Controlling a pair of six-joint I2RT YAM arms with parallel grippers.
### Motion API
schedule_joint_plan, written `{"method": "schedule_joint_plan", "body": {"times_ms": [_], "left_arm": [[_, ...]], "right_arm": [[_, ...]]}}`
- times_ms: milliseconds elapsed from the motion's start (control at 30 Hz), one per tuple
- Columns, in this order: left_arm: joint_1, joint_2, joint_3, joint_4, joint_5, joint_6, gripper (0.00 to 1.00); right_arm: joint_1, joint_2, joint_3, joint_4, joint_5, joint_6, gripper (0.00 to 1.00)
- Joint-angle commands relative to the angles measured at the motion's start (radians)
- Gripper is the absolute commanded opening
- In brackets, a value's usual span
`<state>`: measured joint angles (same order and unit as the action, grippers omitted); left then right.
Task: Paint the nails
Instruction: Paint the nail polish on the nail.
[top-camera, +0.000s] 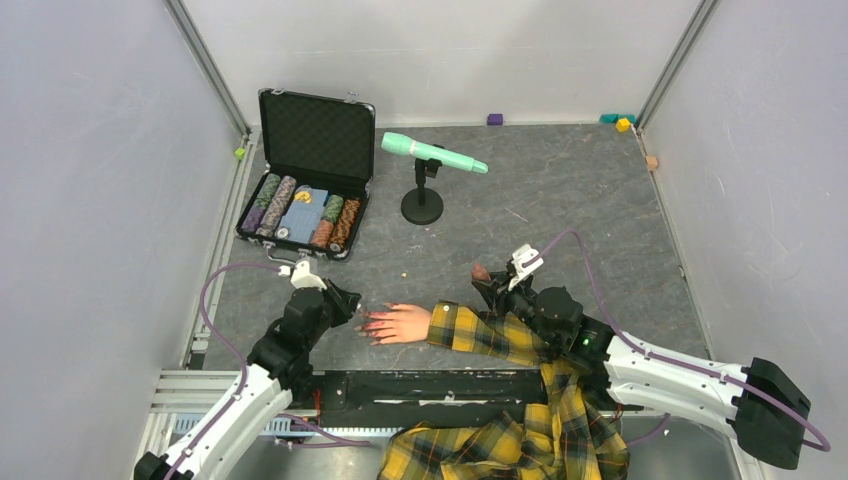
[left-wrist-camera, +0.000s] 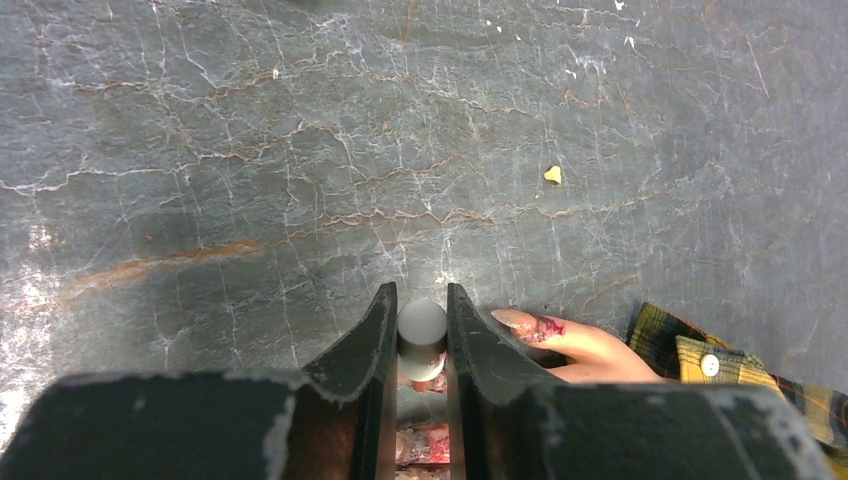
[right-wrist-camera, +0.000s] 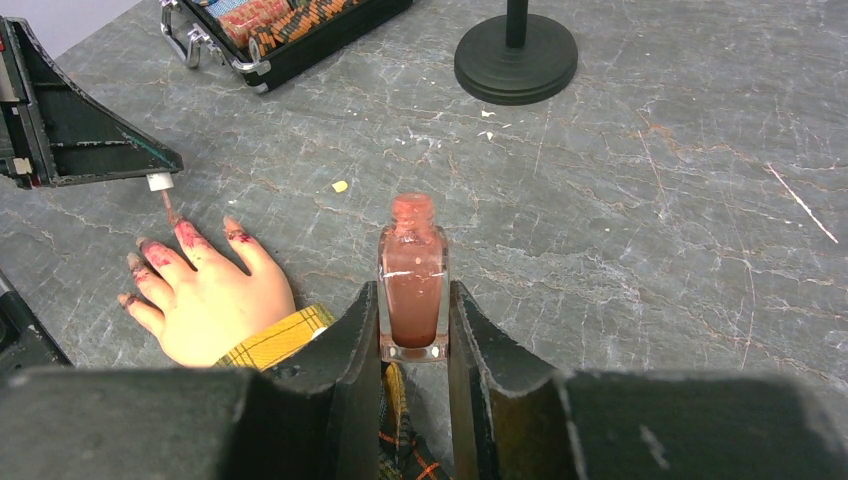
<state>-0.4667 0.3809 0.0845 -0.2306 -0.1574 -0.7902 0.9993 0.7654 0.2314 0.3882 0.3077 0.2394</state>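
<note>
The pale mannequin hand (top-camera: 405, 322) in a yellow plaid sleeve (top-camera: 480, 335) lies flat near the table's front, fingers pointing left. Its nails (right-wrist-camera: 186, 233) are smeared red-pink; one nail (left-wrist-camera: 515, 320) shows beside my left fingers. My left gripper (top-camera: 350, 303) (left-wrist-camera: 421, 297) is shut on the white cap of the polish brush (left-wrist-camera: 422, 328). In the right wrist view the brush (right-wrist-camera: 167, 207) hangs just above the fingertips. My right gripper (right-wrist-camera: 413, 300) (top-camera: 490, 280) is shut on the open, uncapped polish bottle (right-wrist-camera: 413, 285) and holds it upright to the right of the hand.
An open black case of poker chips (top-camera: 305, 200) stands at the back left. A green microphone (top-camera: 432, 152) on a black stand (right-wrist-camera: 515, 60) is behind the hand. Plaid cloth (top-camera: 510, 440) hangs over the front edge. Small blocks (top-camera: 623, 125) lie by the back wall.
</note>
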Motion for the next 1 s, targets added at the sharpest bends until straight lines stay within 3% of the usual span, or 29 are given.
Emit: {"method": "schedule_joint_plan", "body": {"times_ms": [0, 967], "left_arm": [[-0.001, -0.01, 0.008, 0.027, -0.038, -0.005, 0.02], [-0.002, 0.026, 0.018, 0.026, -0.058, -0.013, 0.02]], "right_arm": [[0.002, -0.009, 0.0, 0.058, 0.003, 0.006, 0.0], [0.002, -0.012, -0.005, 0.058, 0.007, 0.006, 0.0]]}}
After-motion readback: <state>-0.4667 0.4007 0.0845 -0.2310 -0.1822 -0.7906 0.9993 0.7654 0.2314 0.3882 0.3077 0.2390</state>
